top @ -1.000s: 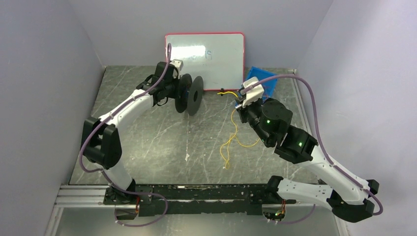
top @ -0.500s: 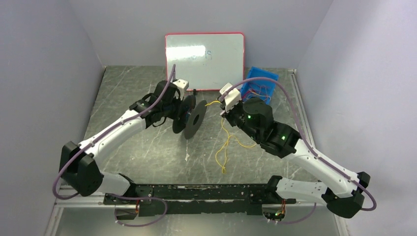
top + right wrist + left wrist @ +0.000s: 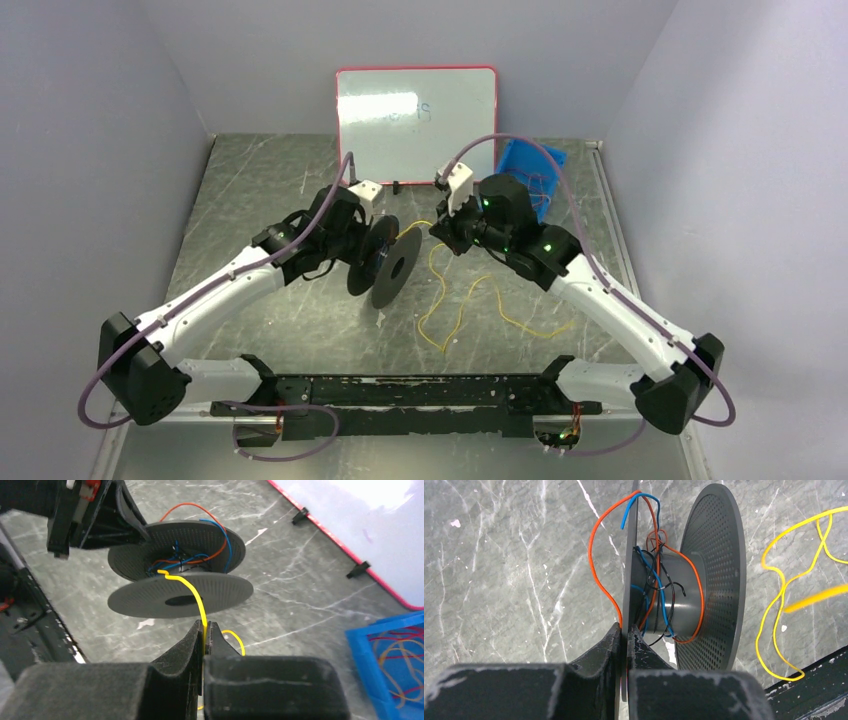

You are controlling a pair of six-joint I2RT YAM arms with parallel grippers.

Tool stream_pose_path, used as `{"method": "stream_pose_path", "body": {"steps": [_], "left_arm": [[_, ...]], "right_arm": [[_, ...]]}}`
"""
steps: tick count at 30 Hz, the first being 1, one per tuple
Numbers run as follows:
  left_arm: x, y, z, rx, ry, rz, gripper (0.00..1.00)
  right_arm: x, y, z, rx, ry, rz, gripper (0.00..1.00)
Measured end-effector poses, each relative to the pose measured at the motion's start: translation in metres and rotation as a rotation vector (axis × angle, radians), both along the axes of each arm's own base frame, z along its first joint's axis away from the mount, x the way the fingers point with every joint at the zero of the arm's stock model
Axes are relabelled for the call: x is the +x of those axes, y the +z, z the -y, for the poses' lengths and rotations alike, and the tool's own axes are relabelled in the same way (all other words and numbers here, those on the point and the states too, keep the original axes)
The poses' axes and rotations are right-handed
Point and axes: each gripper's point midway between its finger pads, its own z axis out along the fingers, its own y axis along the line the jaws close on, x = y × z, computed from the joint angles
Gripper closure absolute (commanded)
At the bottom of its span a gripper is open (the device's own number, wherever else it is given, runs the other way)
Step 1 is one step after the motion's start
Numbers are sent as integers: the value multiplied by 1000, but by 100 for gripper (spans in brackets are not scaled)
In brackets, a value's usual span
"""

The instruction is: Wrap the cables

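Arms have swung inward; right gripper (image 3: 205, 628) pinches the yellow cable (image 3: 192, 592) beside the spool (image 3: 716, 580) that left gripper (image 3: 625, 630) clamps; winding probably follows.

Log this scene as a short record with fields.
Left gripper: shut on a flange of the spool
Right gripper: shut on the yellow cable
Spool: orange, blue and black wires loose round its core
Yellow cable: end in the air just short of the spool; rest looped on the table
Bin: blue, far right, holds more cables
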Motion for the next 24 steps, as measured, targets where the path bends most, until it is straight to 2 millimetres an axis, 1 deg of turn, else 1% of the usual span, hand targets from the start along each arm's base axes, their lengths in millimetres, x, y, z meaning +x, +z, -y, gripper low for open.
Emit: {"method": "stream_pose_path", "body": {"steps": [3, 6, 11, 14, 17, 20, 24], "left_arm": [[-5, 0, 2, 5, -6, 2, 93], [-11, -1, 5, 8, -13, 7, 93], [-18, -1, 14, 16, -24, 19, 93], [-21, -1, 18, 24, -27, 28, 93], [-23, -1, 20, 34, -25, 38, 93], [-24, 0, 21, 44, -23, 48, 89], [-26, -1, 22, 49, -22, 54, 86]], "right_arm": [[0, -6, -10, 14, 11, -92, 100], [0, -14, -16, 23, -1, -183, 100], [-1, -26, -17, 32, -46, -315, 100], [3, -25, -18, 33, -71, -365, 100], [7, -20, -22, 39, -81, -403, 100], [7, -19, -24, 30, -87, -443, 100], [8, -26, -27, 3, -97, -502, 100]]}}
